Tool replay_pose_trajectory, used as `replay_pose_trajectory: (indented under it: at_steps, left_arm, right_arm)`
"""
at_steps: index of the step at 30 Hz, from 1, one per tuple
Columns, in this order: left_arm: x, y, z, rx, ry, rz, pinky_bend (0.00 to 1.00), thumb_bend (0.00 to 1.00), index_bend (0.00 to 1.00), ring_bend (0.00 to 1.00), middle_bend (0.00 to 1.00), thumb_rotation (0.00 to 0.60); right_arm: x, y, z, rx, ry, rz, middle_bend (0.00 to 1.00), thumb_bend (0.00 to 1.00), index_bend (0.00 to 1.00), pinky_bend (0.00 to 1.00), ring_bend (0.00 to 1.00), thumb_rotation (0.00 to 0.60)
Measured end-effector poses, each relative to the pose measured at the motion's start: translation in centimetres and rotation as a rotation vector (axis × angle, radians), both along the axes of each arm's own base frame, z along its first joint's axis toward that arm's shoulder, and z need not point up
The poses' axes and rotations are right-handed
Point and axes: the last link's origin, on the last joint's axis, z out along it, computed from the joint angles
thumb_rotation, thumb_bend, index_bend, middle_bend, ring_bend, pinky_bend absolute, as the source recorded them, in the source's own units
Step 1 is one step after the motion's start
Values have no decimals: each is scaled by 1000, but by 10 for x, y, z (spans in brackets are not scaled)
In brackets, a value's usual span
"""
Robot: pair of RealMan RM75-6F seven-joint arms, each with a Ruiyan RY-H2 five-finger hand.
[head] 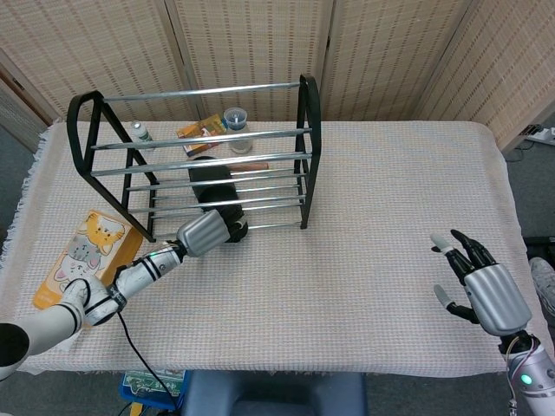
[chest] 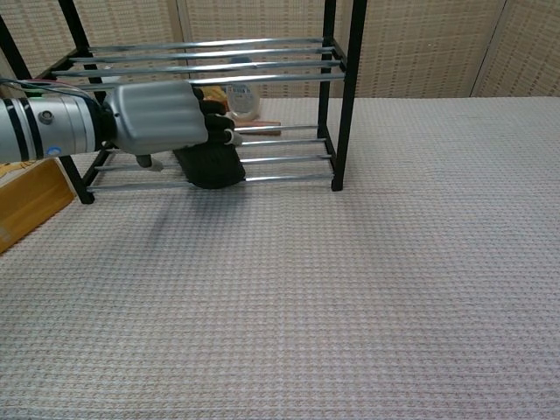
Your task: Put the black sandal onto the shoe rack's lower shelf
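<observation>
While the left hand [head: 205,234] sits at the front of the shoe rack [head: 308,113], we can't tell from the head view whether it grips anything. In the chest view the same hand [chest: 162,118] shows its dark fingers [chest: 215,121] curled and apart over the near end of the black sandal [chest: 210,166], touching or just above it; we cannot say which, so whether it holds the sandal is unclear. The sandal [head: 212,186] lies across the bars of the lower shelf, its near end at the front bar.

Left of the rack, on the woven tablecloth [head: 373,217], we see a yellow box with a cartoon cat [head: 85,256], flat beside the left arm. In the chest view only a corner of that box [chest: 26,197] shows at the left edge.

Behind the rack the head view shows a small bottle [head: 139,132], an orange packet [head: 201,128] and a lidded cup [head: 235,117]. The chest view hides the bottle and most of the packet, and shows the cup [chest: 243,103] through the bars.

Far right, the right hand [head: 482,282] appears in the head view only, near the table's front right corner, well apart from the rack. Its fingers are spread and it holds nothing. Wicker screens [head: 390,52] stand behind the table.
</observation>
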Motion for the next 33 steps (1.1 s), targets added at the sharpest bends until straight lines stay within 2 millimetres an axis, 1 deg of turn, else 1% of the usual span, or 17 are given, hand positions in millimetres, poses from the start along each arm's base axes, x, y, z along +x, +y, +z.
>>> replay_pose_trajectory:
  at_steps: [5,11,15,18,21,23,29,33]
  left_arm:
    - [-8,-22,15,-11,-81,60,387,173,123,168,181,600]
    - [-25,-53,44,1,-196,152,387,173,128,168,181,600]
    - [-48,-73,71,44,-247,231,387,173,128,168,181,600]
    - [-65,-87,87,73,-273,290,387,173,130,168,181,600]
    - [-79,-97,98,89,-323,345,387,173,147,168,181,600]
    - [-84,-102,104,88,-366,383,387,173,160,168,181,600]
    - [-114,-123,131,113,-578,561,387,173,181,168,181,600]
    - [-146,-140,150,199,-725,699,387,173,182,168,181,600]
  right_arm:
    - [0,0,3,-1,6,-4,253,385,0,155,98,600]
    - [-3,1,9,-13,16,-25,253,385,0,155,98,600]
    - [-6,2,11,-18,18,-41,253,384,0,155,99,600]
    - [-8,3,12,-23,15,-49,253,384,0,155,99,600]
    - [-10,3,13,-28,11,-56,253,384,0,155,98,600]
    - [-12,3,14,-29,11,-64,253,384,0,155,99,600]
    - [-17,2,13,-20,27,-89,252,390,0,155,98,600]
    - [-22,2,12,-9,49,-105,242,406,0,155,99,600]
